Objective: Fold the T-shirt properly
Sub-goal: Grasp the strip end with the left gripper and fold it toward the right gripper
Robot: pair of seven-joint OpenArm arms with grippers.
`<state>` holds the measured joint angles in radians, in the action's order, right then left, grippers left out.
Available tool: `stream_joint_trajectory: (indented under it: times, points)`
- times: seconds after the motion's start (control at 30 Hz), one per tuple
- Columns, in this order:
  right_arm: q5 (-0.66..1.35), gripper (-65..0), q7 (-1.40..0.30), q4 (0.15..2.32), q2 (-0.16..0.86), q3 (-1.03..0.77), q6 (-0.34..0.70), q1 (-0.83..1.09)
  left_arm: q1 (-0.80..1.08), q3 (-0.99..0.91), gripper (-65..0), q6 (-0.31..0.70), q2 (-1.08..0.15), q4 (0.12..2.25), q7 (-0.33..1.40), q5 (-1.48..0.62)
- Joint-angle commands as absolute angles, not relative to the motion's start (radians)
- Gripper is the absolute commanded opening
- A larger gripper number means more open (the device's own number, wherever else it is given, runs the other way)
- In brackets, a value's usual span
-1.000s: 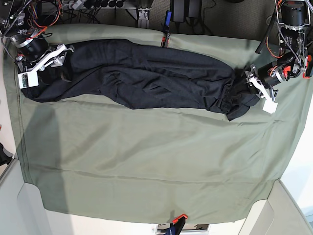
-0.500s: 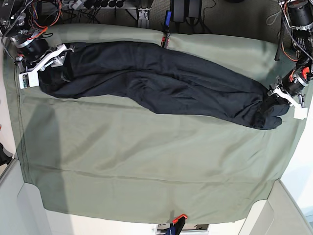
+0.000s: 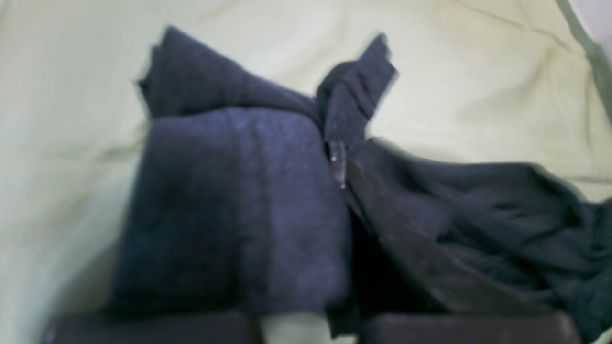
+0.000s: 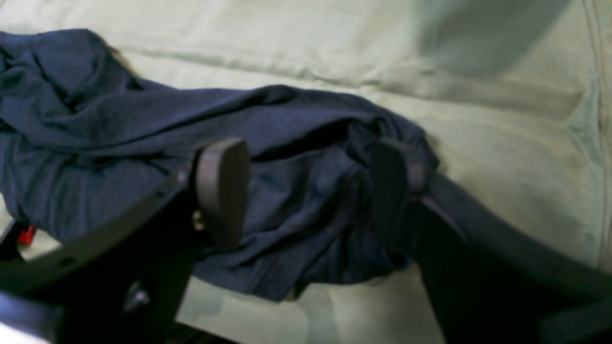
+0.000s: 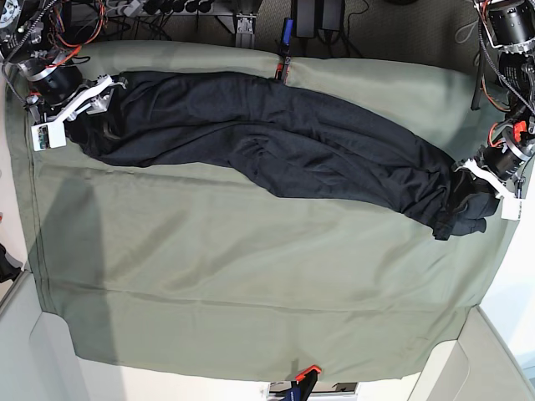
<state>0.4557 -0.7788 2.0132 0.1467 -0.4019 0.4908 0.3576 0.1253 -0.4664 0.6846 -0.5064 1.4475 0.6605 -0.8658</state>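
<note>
Along the far edge of the sage-green sheet point(image 5: 276, 276), the dark T-shirt point(image 5: 334, 142) lies bunched in a long, rumpled band running from near the sheet's far left corner, as the base view shows it, toward the right edge. The band slants a little, its right end lying nearer the front than its left. Bare sheet shows between the shirt and the near edge, and a narrower strip of it shows beyond the band.

Over the right end, the left gripper point(image 5: 487, 192) grasps a gathered part of the shirt. In its wrist view the cloth is pinched, with one fold bulging toward the camera on one side and a smaller flap standing up on the other; the rest of the fabric trails off beside it.

Over the opposite end, the right gripper point(image 5: 84, 121) has its fingers spread wide. Its wrist view shows creased cloth between and beneath the fingertips point(image 4: 222, 191), not clamped; whether they touch it cannot be told.

Past the sheet's near edge, roughly midway along or slightly to the right, stands a red and blue tool point(image 5: 303, 384), partly cut off by the frame.
</note>
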Motion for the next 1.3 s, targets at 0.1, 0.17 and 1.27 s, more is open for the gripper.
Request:
stream_joint_trajectory:
  times: [0.1, 0.17, 1.27]
  points:
    - [0.471, -25.1, -0.751, 2.032, 0.155, -0.406, 0.497, 0.355, 0.224, -0.360, -65.0, 0.698, -0.501, 1.723, 0.639, -0.849]
    - [0.471, -25.1, -0.751, 2.032, 0.155, -0.406, 0.497, 0.355, 0.265, -0.282, -65.0, 0.698, -0.488, 1.840, 0.639, -0.796]
    - [0.453, -20.2, -0.758, 1.889, 0.226, -0.539, 0.442, 0.303, 0.183, 0.173, -25.8, 0.698, -0.347, 1.827, 0.757, -0.901]
